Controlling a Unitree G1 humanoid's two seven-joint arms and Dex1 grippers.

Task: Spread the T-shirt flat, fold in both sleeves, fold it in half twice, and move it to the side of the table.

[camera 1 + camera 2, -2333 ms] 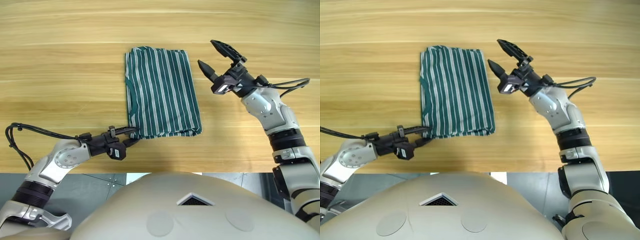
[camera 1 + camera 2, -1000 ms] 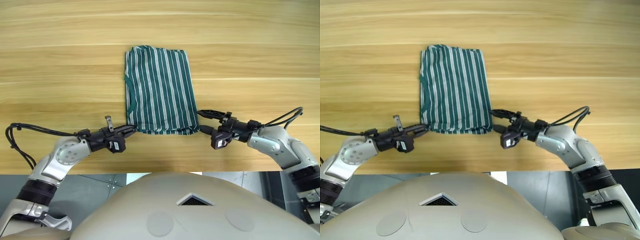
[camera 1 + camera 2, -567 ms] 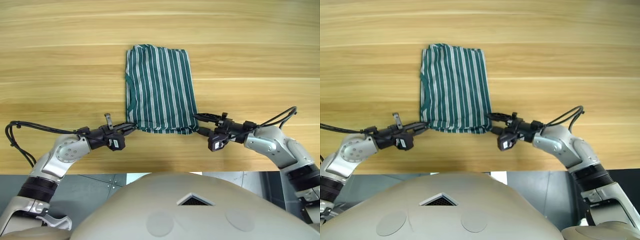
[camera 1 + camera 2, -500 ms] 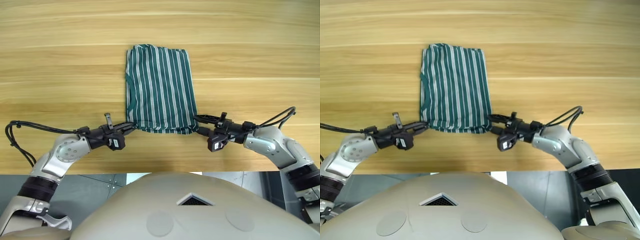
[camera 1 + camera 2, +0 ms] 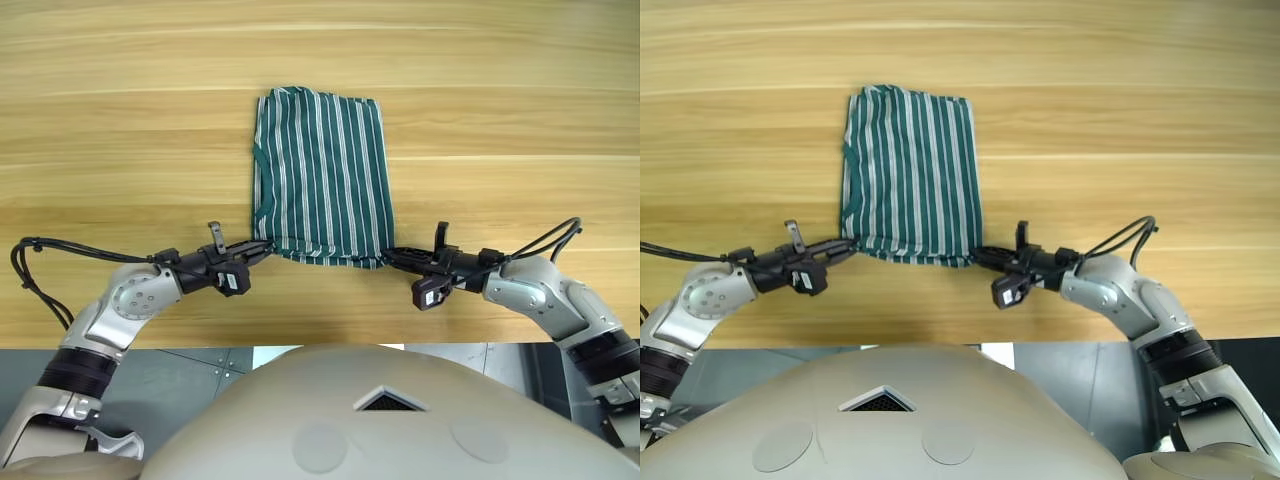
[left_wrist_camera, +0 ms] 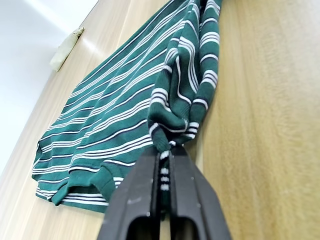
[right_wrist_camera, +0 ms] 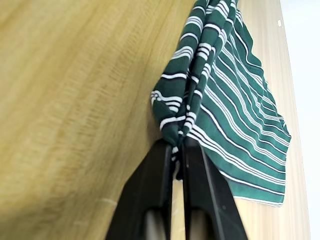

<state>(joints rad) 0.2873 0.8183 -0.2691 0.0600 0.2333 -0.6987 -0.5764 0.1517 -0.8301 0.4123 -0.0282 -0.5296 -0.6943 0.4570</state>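
T-shirt (image 5: 320, 175), narrow strip on bench (image 5: 120, 120): left jaws and right jaws clamped on its near corners (presumably for folding it in half).

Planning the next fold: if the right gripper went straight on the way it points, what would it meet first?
The T-shirt: the right gripper pinches its near corner; beyond that, probably the left gripper.

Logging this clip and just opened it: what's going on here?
The robot is partway through folding a green striped T-shirt on a wooden table. The shirt lies as a narrow rectangle, no sleeves sticking out. The left claw is shut on its near left corner and the right claw on its near right corner, likely ready to fold it in half.
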